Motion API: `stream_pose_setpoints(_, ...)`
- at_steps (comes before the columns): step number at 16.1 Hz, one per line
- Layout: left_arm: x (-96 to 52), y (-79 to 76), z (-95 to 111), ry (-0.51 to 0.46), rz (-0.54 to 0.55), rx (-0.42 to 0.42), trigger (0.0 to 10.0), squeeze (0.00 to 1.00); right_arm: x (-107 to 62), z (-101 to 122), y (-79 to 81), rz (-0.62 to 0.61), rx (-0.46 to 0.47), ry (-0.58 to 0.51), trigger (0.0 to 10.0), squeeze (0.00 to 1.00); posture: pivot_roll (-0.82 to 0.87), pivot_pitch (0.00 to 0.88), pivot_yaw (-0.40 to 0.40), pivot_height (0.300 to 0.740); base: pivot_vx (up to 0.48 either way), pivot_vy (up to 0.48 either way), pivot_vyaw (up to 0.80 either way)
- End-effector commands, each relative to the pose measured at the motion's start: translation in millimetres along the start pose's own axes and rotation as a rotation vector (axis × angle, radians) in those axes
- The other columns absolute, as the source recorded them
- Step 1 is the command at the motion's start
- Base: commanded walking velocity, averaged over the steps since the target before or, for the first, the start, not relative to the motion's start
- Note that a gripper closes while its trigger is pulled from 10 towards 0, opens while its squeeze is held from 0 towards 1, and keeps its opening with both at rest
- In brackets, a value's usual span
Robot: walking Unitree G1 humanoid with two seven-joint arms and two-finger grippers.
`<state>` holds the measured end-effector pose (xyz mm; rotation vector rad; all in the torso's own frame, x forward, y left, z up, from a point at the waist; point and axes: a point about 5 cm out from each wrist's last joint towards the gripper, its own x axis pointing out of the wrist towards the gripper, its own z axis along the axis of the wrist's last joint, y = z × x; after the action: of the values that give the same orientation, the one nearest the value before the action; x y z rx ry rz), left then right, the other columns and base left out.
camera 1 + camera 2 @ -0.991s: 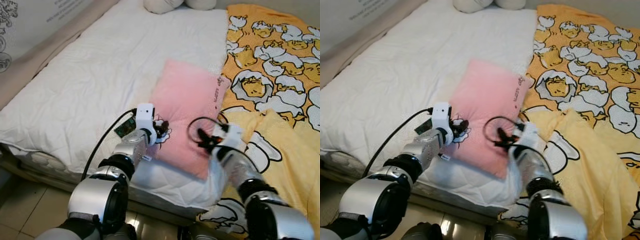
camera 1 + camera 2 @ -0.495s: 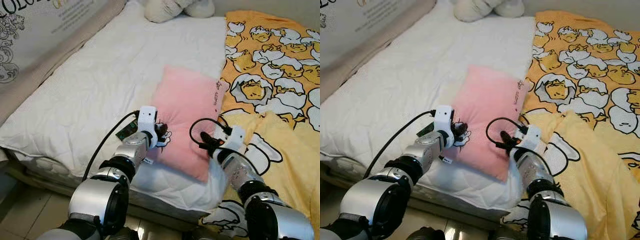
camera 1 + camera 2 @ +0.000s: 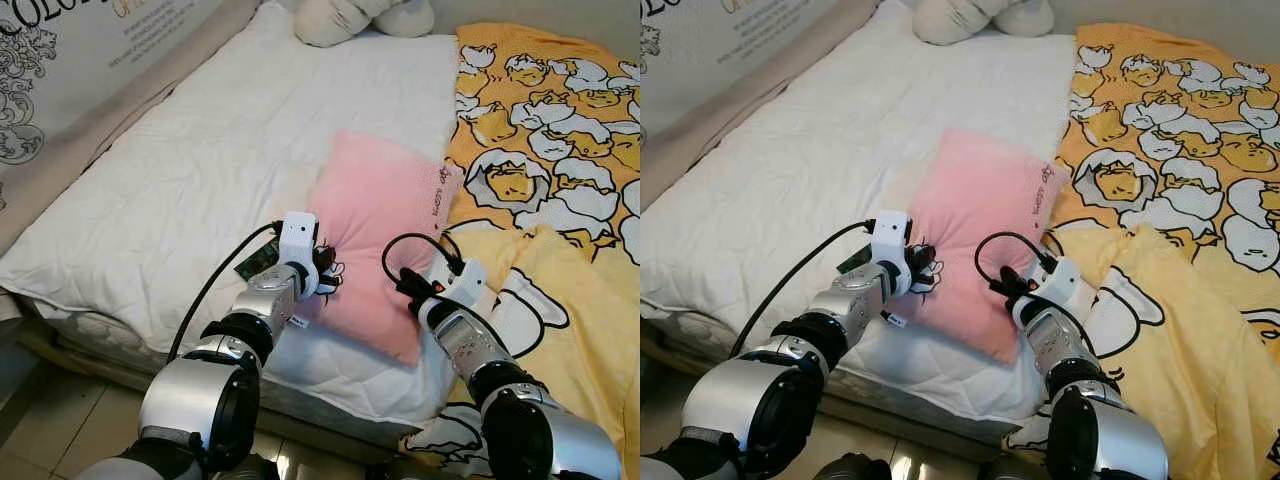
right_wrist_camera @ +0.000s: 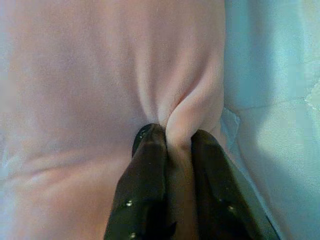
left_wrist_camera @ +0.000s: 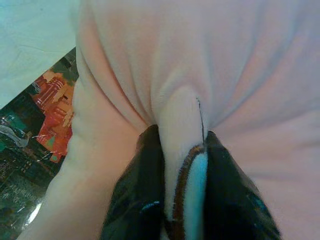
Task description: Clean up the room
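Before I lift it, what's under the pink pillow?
The pink pillow lies on the white mattress cover, both grippers pinching its top fabric near its left and right sides. A colourful printed item shows beside and below its left edge. Whatever lies beneath its middle is covered.

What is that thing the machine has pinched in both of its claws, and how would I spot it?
Look at the bed's white quilt, just left of the yellow blanket printed with cartoon eggs. The pink pillow lies near the bed's front edge, its fabric pinched by the left gripper and the right gripper. It is the bed's one plain pink thing.
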<state>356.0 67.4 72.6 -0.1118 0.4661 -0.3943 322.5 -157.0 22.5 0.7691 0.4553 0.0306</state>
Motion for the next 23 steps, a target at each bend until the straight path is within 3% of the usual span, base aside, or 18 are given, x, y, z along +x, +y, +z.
stream_pose_setpoints(1,-0.7,1.0,-9,0.039,0.004,-0.012,0.0,0.0,-1.0,-9,-2.1,-0.018,-0.023,0.039,0.0,0.0,-0.01,0.0,0.008,0.74,0.0,0.0,0.0)
stream_pose_setpoints(2,-0.2,1.2,-1,0.006,-0.003,0.004,0.0,0.0,1.6,-2,4.2,0.009,-0.065,0.018,0.0,0.0,0.0,0.0,0.011,0.74,0.0,0.0,0.0)
stream_pose_setpoints(4,-1.4,5.9,33,-0.133,-0.001,0.163,0.0,0.0,7.9,26,26.5,0.109,-0.16,-0.075,0.0,0.0,0.0,0.0,0.019,0.74,0.0,0.0,0.0)
stream_pose_setpoints(6,-9.9,12.5,71,-0.316,-0.041,0.198,0.0,0.0,3.6,52,32.4,0.148,-0.152,-0.208,0.0,0.0,0.03,0.0,0.028,0.74,0.0,0.0,0.0)
stream_pose_setpoints(8,-19.1,19.1,99,-0.42,-0.05,0.212,0.0,0.0,-3.4,75,42.9,0.195,-0.176,-0.317,0.0,0.0,0.04,0.0,0.03,0.74,0.0,0.0,0.0)
stream_pose_setpoints(11,-28.6,18.9,125,-0.514,-0.065,0.306,0.0,0.0,-11.6,98,60.0,0.234,-0.182,-0.421,0.0,0.0,0.04,0.0,0.03,0.74,0.0,0.0,0.0)
stream_pose_setpoints(12,-32.1,17.0,134,-0.547,-0.074,0.326,0.0,0.0,-14.8,100,68.1,0.252,-0.222,-0.442,0.0,0.0,0.03,0.0,0.03,0.74,0.0,0.0,0.0)
stream_pose_setpoints(13,-33.4,15.3,138,-0.563,-0.083,0.34,0.0,0.0,-16.7,99,74.8,0.263,-0.26,-0.454,0.0,0.0,0.03,0.0,0.031,0.74,0.0,0.0,0.0)
stream_pose_setpoints(18,-33.1,8.9,138,-0.589,-0.106,0.376,0.0,0.0,-21.4,84,81.7,0.263,-0.284,-0.441,0.0,0.0,0.01,0.0,0.052,0.74,0.0,0.0,0.0)
stream_pose_setpoints(20,-30.8,13.0,133,-0.575,-0.077,0.336,0.0,0.0,-23.6,78,82.9,0.232,-0.386,-0.435,0.0,0.0,0.0,0.0,0.053,0.74,0.0,0.24,0.0)
stream_pose_setpoints(23,-27.1,15.0,120,-0.545,-0.052,0.302,0.0,0.0,-26.4,75,79.7,0.228,-0.42,-0.428,0.0,0.0,0.0,0.0,0.045,0.74,0.0,0.48,0.0)
